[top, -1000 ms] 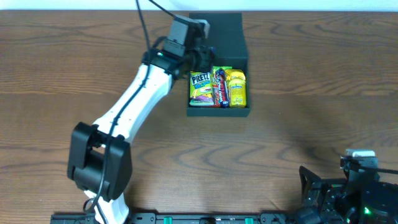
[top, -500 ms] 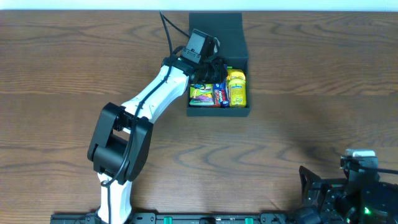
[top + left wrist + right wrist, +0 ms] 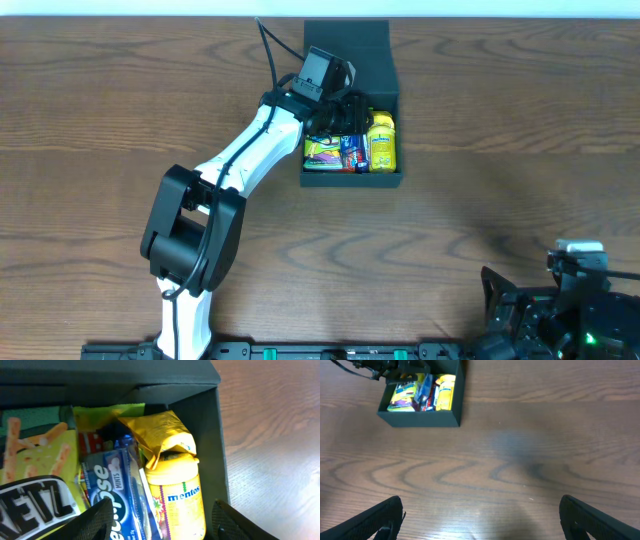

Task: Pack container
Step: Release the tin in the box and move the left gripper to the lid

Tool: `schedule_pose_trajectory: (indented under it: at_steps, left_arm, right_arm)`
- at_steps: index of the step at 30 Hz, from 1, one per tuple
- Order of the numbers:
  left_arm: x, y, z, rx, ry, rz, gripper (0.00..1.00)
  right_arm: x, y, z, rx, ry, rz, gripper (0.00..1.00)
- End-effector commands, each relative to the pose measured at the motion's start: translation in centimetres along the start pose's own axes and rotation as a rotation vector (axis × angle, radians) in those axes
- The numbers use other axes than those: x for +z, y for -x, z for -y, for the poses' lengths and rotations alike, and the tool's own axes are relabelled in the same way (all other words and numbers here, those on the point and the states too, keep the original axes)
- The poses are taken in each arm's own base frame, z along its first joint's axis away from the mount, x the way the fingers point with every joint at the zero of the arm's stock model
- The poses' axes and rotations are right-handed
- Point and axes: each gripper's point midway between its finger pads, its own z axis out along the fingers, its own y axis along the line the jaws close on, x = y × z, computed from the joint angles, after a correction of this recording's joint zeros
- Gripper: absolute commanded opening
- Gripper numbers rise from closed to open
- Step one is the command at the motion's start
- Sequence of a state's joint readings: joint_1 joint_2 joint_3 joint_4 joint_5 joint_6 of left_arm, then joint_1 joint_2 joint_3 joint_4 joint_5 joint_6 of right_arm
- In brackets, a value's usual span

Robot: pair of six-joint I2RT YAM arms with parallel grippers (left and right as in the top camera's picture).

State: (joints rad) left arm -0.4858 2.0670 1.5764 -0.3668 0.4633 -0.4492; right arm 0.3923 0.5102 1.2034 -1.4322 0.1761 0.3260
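The container (image 3: 350, 181) stood at the far middle of the table (image 3: 500, 150) with its lid (image 3: 345, 45) folded back. It held a pretzel bag (image 3: 30, 460), a blue mint packet (image 3: 112, 492) and a yellow bottle (image 3: 177, 497). The left gripper (image 3: 162, 527) hung over them, jaws apart and empty. The right gripper (image 3: 480, 522) rested well apart, wide and empty. Packing looked nearly done, with only the lid left to close.

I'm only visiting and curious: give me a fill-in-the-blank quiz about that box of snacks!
1. The container is coloured ____.
2. The Mentos bottle inside it is coloured ____.
3. The arm over the container is the robot's ____ one.
Missing words: black; yellow; left.
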Motion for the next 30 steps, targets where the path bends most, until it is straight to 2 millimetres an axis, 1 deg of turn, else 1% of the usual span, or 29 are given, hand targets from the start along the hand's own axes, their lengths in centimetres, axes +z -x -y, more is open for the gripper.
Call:
schedule_pose_trajectory:
  at_steps: [1,4,8,9,10,12,14,16,20,23,25,30]
  left_arm:
    - [-1.2,1.5,0.9,0.004,-0.037,0.027,0.63]
    - [-2.7,3.1,1.1,0.037,-0.044,0.073,0.59]
    - [-4.8,5.3,0.3,0.071,-0.039,0.134,0.44]
    - [-5.3,5.8,-0.3,0.070,-0.033,0.147,0.41]
    - [-5.7,6.3,-0.8,0.068,-0.026,0.159,0.36]
    - [-6.6,7.2,-2.2,0.051,-0.014,0.184,0.22]
    - [-7.6,8.3,-3.9,0.024,0.000,0.210,0.12]
    - [-8.5,9.1,-5.6,-0.004,0.017,0.233,0.06]
    - [-10.4,10.7,-8.7,-0.046,0.047,0.285,0.06]
    - [-12.4,12.3,-11.5,-0.080,0.070,0.345,0.06]
    - [-14.0,13.1,-13.9,-0.114,0.093,0.380,0.06]
    - [-16.9,13.9,-18.3,-0.148,0.143,0.430,0.06]
  right_arm:
    - [-0.1,0.1,0.0,0.007,0.000,0.006,0.99]
    - [-0.1,0.1,0.0,0.007,-0.001,0.006,0.99]
    - [-0.1,0.1,0.0,0.007,-0.001,0.006,0.99]
    - [-0.1,0.1,0.0,0.007,0.000,0.006,0.99]
    - [-0.1,0.1,0.0,0.007,0.000,0.006,0.99]
    - [-0.1,0.1,0.0,0.007,0.000,0.006,0.99]
    - [-0.1,0.1,0.0,0.007,0.000,0.006,0.99]
    - [-0.1,0.1,0.0,0.007,0.000,0.006,0.99]
    - [-0.1,0.1,0.0,0.007,0.000,0.006,0.99]
    - [-0.1,0.1,0.0,0.007,0.000,0.006,0.99]
    - [-0.1,0.1,0.0,0.007,0.000,0.006,0.99]
    - [-0.1,0.1,0.0,0.007,0.000,0.006,0.99]
